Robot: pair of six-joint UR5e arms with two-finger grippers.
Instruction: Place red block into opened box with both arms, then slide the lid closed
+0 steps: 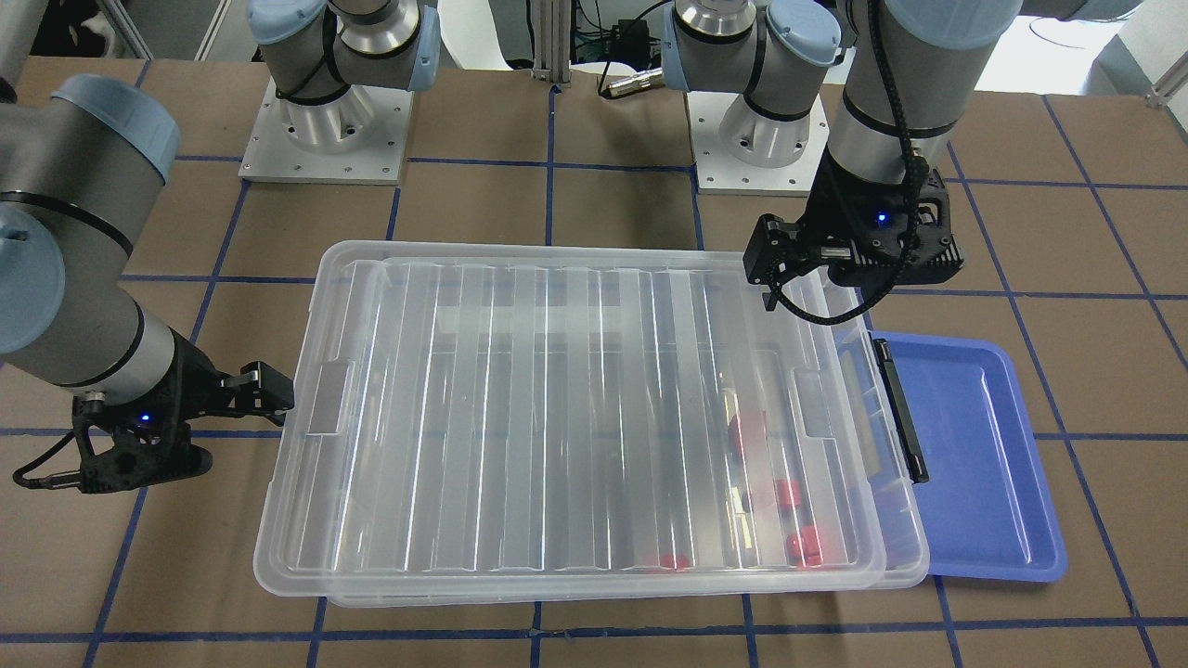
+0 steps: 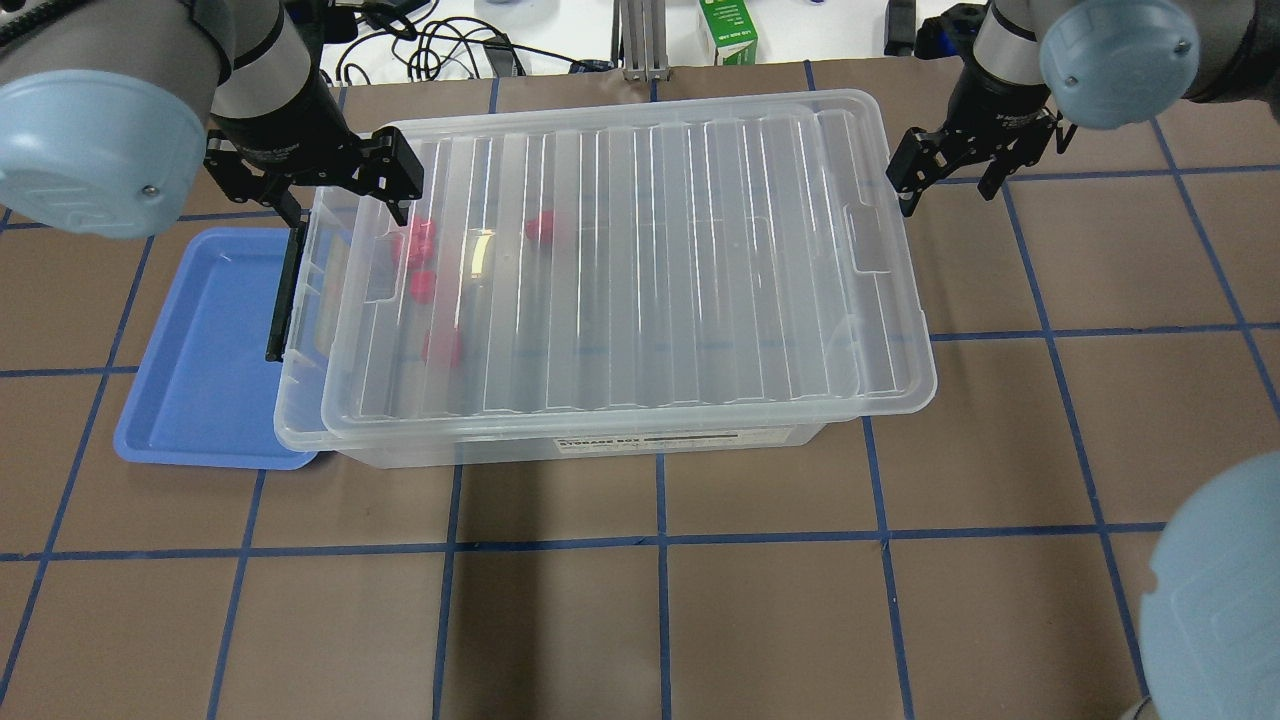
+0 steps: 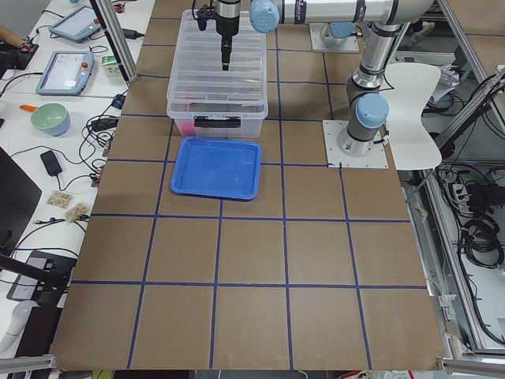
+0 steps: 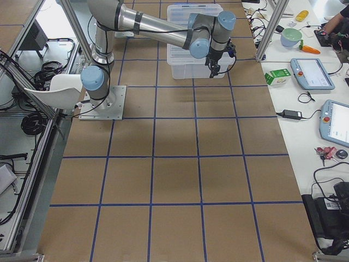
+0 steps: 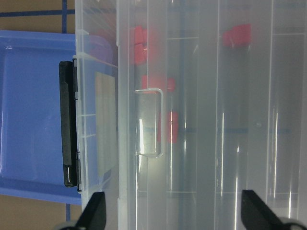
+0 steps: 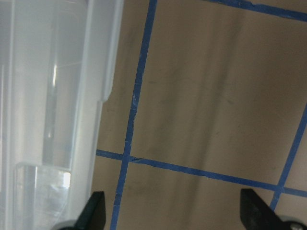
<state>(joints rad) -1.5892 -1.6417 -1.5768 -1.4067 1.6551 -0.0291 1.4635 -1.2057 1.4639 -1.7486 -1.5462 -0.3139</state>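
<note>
The clear box (image 2: 560, 446) stands on the table with the ribbed lid (image 2: 650, 250) lying on top, shifted toward my right, so a strip by the black bar (image 2: 285, 290) stays uncovered. Several red blocks (image 2: 415, 242) lie inside under the lid, near that end, also in the left wrist view (image 5: 171, 125). My left gripper (image 2: 345, 195) hovers open over the lid's left far corner (image 5: 175, 213), holding nothing. My right gripper (image 2: 945, 185) is open and empty just off the lid's right far corner, above bare table (image 6: 175, 213).
A blue tray (image 2: 200, 350) lies against the box's left end, partly under the black bar. A green carton (image 2: 727, 30) and cables sit beyond the table's far edge. Brown table with blue tape lines (image 2: 660, 600) stretches in front of the box.
</note>
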